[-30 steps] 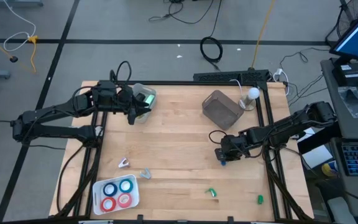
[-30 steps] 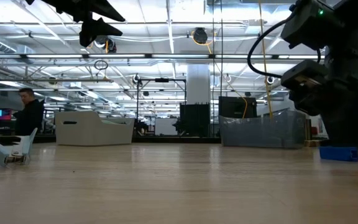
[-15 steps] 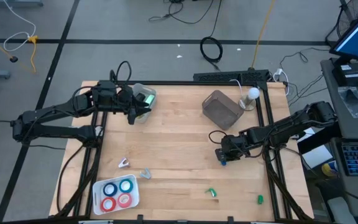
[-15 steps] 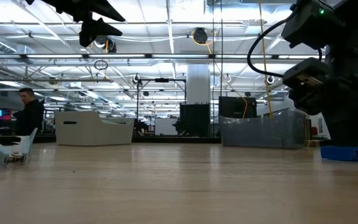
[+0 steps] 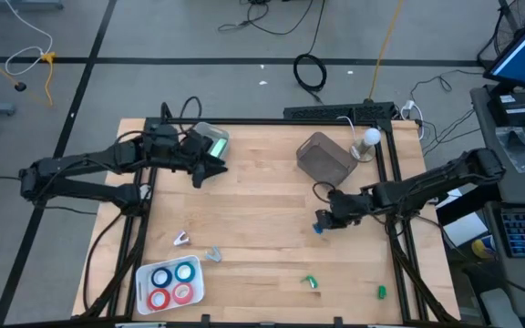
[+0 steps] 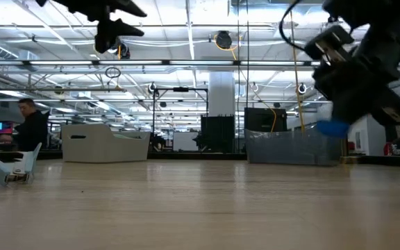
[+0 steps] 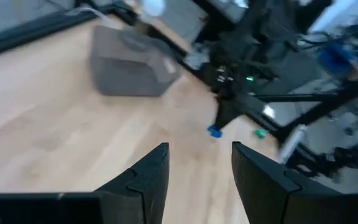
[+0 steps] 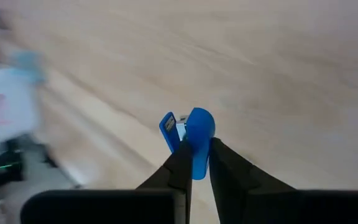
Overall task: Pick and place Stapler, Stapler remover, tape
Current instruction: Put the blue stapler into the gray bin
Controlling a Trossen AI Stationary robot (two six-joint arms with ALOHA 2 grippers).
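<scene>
Wooden tabletop [image 5: 262, 200] fills your overhead view, framed by black rails, with a large open hall visible beyond it at table height, where a person [image 6: 31, 128] stands far off to the left.

Your right gripper [image 5: 320, 224] is clamped on a small blue stapler [image 5: 318, 226], right of the table's centre. At table level the stapler [image 6: 332, 128] hangs clear above the wood, and the right wrist camera shows it pinched between the two dark fingers [image 8: 180, 167], its blue body [image 8: 191, 134] sticking out past the tips.

Your left gripper [image 5: 210, 167] sits over the far left part of the table with its fingers apart and nothing between them; its wrist camera looks across the wood between the two spread fingers [image 7: 152, 173].

Just beside that gripper, at the far left, a clear container [image 5: 211, 139] holds something green. A grey translucent bin [image 5: 325, 158] stands far right of centre, with a white bulb-like object [image 5: 370, 138] beyond it by the rail.

The tape [image 5: 171, 281], two blue rolls and two red, lies in a white tray [image 5: 198, 292] at the near left corner. A small white-and-pink piece [image 5: 181, 240] and a grey metal piece [image 5: 213, 254] lie on the wood just far of the tray; you cannot tell from here what they are. Two small green items rest near the front edge, one [image 5: 310, 281] right of centre and one [image 5: 381, 292] further right.
</scene>
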